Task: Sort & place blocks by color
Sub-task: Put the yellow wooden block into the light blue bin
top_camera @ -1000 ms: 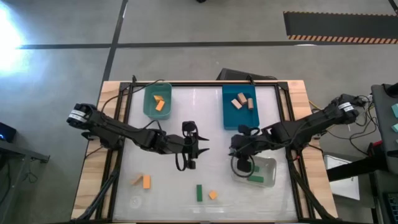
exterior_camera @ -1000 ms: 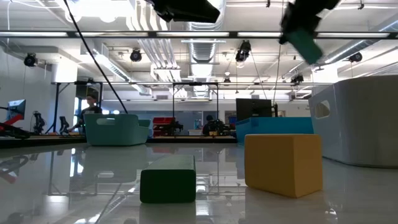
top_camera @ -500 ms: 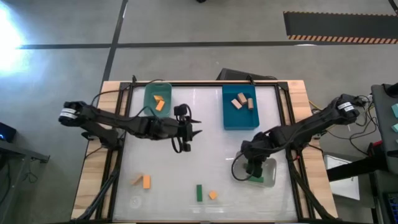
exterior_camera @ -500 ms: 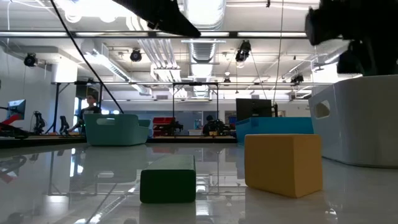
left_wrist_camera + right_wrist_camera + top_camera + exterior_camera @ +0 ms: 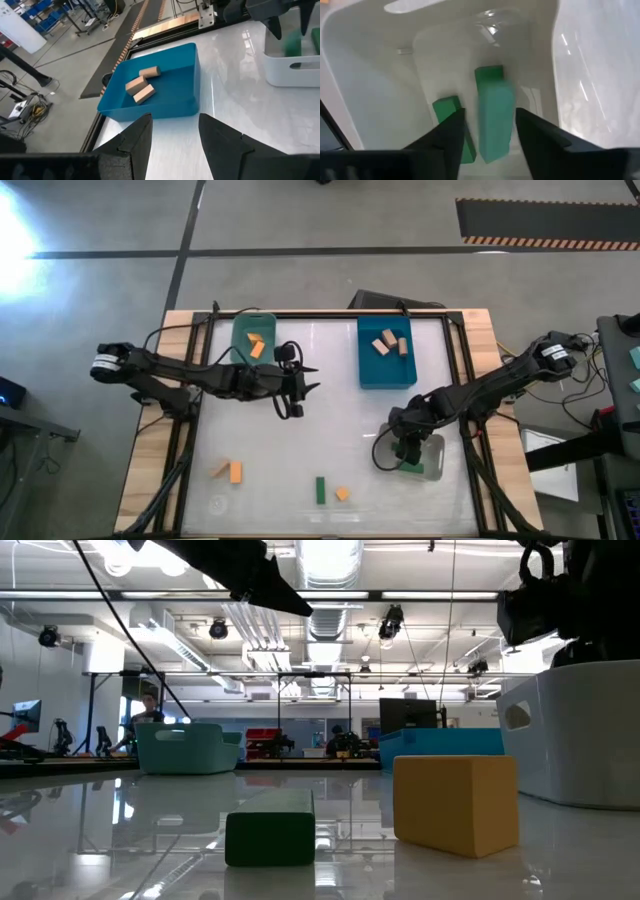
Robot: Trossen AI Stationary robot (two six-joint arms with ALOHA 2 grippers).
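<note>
Both arms are dark, nearly black, built of slim jointed links. The left arm ends at its outer joint in a pale silver-white ring with dark bands, and the right arm carries a matching ring. Thin black cables loop alongside the links of each arm and hang in small bows near the wrists. The left gripper has two tapered black fingers with matte, slightly grainy faces and bevelled inner edges. The right gripper has the same pair of dark fingers, smooth and wedge-shaped. In the low view the arms show as black angular silhouettes.
</note>
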